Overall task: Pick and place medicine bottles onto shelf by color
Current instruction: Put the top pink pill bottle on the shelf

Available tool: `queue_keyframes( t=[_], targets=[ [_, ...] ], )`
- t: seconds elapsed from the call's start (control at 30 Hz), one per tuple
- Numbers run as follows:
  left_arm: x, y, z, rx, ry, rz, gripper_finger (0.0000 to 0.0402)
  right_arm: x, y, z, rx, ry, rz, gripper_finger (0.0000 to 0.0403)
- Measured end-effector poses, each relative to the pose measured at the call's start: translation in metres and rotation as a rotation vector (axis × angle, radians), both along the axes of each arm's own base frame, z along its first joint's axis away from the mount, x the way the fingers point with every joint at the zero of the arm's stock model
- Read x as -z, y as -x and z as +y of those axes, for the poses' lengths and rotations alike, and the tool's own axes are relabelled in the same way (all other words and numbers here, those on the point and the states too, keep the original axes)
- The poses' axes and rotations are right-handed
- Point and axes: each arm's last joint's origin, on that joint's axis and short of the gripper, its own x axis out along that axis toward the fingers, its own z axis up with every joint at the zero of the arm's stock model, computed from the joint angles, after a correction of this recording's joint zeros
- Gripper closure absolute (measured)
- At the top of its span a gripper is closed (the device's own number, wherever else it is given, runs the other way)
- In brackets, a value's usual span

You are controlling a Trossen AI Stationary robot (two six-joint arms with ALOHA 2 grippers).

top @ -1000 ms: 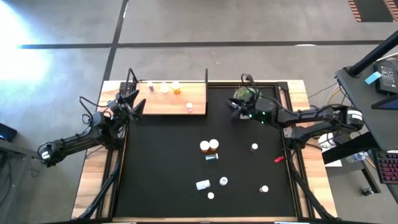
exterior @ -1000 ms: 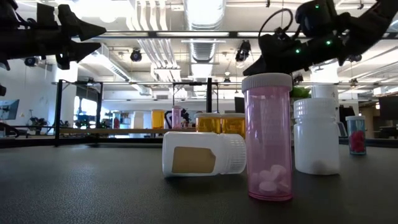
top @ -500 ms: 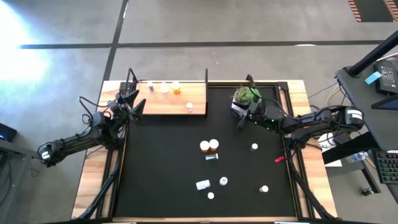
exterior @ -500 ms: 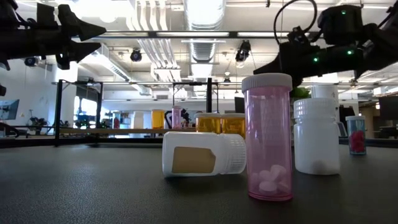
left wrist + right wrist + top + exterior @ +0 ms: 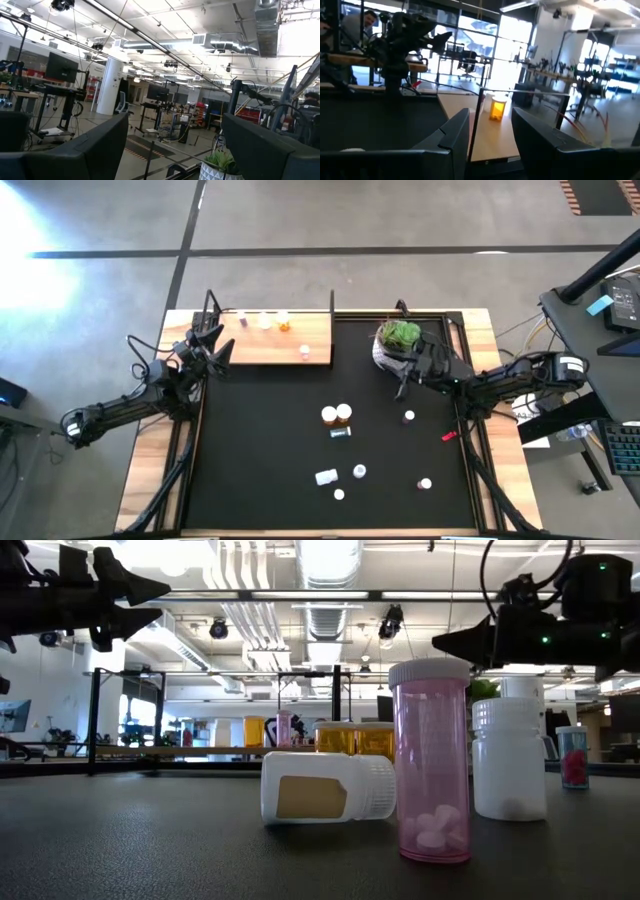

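Several small pill bottles stand or lie on the black mat (image 5: 250, 470): two orange ones (image 5: 336, 415), a white one on its side (image 5: 326, 477) and others toward the near right. The low view shows a pink bottle (image 5: 432, 760) and a white bottle (image 5: 508, 760) upright, and the white one lying down (image 5: 325, 798). The light-wood shelf (image 5: 285, 342) at the far left holds several bottles, one of them orange (image 5: 497, 108). My left gripper (image 5: 214, 340) is open and empty in the air at the shelf's left end. My right gripper (image 5: 403, 378) is open and empty beside the plant pot, above the mat.
A white pot with a green plant (image 5: 397, 338) stands at the far right of the mat, right beside my right gripper. A small red object (image 5: 448, 436) lies near the mat's right edge. Black posts (image 5: 332, 302) rise at the shelf's corners. A person (image 5: 366, 20) shows beyond the table.
My right gripper has moved a little at the plant pot, toward the table's right and near edges, still empty. The bottles have stayed where they were.
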Motion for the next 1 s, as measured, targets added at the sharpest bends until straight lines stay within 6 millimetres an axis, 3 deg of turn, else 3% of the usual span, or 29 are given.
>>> queue_keyframes(
  t=[0.63,1.0],
  targets=[
    [0.0000,0.0000,0.0000,0.000,0.000,0.000,0.0096,0.0036,0.0046,0.0014,-0.005,0.007,0.004,0.0264],
    [0.0001,0.0000,0.0000,0.000,0.000,0.000,0.0096,0.0031,0.0041,0.0012,-0.062,-0.340,-0.112,0.0264]
  ],
)
